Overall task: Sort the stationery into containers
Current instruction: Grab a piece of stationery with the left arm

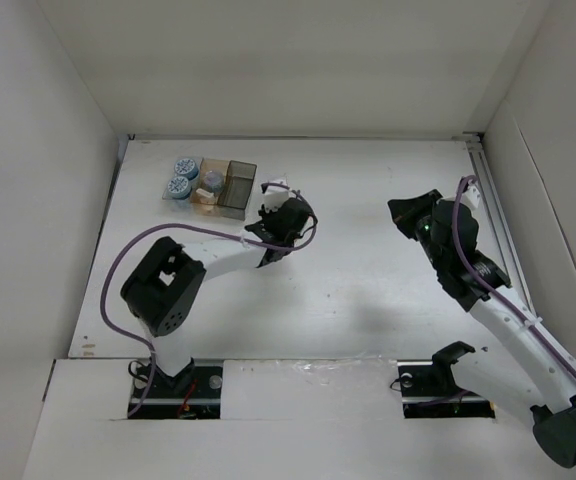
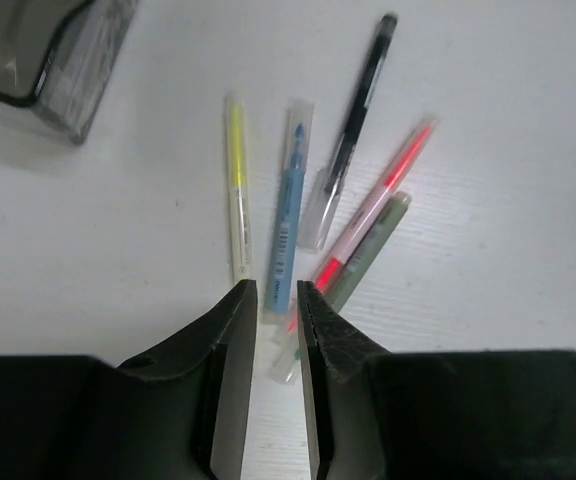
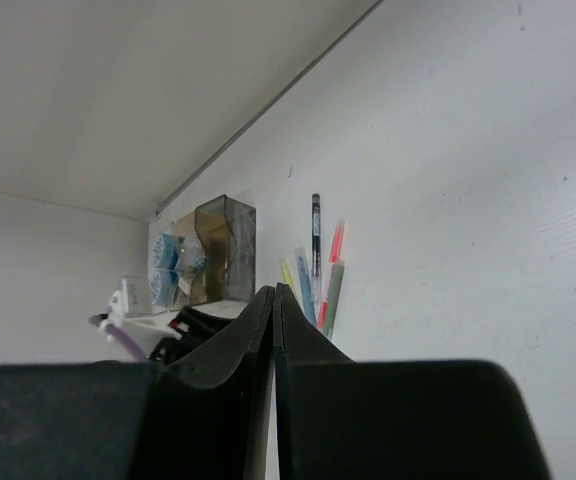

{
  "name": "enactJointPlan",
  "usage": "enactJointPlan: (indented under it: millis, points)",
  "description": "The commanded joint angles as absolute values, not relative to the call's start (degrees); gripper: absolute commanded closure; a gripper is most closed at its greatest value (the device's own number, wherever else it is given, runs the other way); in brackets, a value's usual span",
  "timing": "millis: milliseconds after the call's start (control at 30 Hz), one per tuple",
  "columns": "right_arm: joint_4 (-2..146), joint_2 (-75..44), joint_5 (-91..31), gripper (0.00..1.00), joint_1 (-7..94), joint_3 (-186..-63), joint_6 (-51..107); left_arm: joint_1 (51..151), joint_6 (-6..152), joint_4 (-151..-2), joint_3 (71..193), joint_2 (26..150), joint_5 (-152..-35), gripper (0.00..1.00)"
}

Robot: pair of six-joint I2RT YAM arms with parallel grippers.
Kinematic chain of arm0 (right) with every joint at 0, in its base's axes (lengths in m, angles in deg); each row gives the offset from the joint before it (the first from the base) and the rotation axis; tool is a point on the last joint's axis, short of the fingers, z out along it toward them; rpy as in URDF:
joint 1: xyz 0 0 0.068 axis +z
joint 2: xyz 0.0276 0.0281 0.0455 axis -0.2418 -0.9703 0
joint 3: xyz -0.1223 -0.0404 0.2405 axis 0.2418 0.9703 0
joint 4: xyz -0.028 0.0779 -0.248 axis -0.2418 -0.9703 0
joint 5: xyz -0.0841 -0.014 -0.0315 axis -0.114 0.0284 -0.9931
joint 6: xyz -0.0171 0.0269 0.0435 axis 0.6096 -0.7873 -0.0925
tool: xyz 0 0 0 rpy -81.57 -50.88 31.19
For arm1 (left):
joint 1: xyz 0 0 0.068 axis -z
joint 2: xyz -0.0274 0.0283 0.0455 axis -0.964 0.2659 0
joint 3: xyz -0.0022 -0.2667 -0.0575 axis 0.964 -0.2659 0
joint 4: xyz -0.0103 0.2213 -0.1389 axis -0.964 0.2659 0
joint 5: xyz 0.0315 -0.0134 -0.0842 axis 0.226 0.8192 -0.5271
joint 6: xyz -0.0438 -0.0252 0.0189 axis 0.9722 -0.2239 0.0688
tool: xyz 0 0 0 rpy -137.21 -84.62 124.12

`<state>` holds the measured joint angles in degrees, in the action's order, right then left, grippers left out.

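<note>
**Top view:** the trays stand far left on the table, with tape rolls inside. The left gripper hangs just beside them; the right gripper is well apart.

**Left wrist:** the jaws are narrowed above the near end of the blue pen, probably to lift it. They do not pinch it.

**Right wrist:** the jaws are pressed together, empty, and parked away from the pens.

A white table stands boxed in by plain white walls; a thin dark seam lines the far edge.
</note>
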<state>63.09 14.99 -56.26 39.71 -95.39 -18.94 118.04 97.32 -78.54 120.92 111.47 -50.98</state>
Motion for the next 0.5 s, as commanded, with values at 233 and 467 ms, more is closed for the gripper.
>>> enactJointPlan:
  millis: [233,467]
  points:
    - [65.53,15.72,-56.61,0.75,40.45,-97.06,-18.53,117.38,103.60,-71.64,124.72,115.85,-48.44,0.81]
    - [65.53,16.24,-56.61,0.65,40.45,-97.06,-18.53,114.74,104.13,-72.35,124.70,116.65,-50.46,0.77]
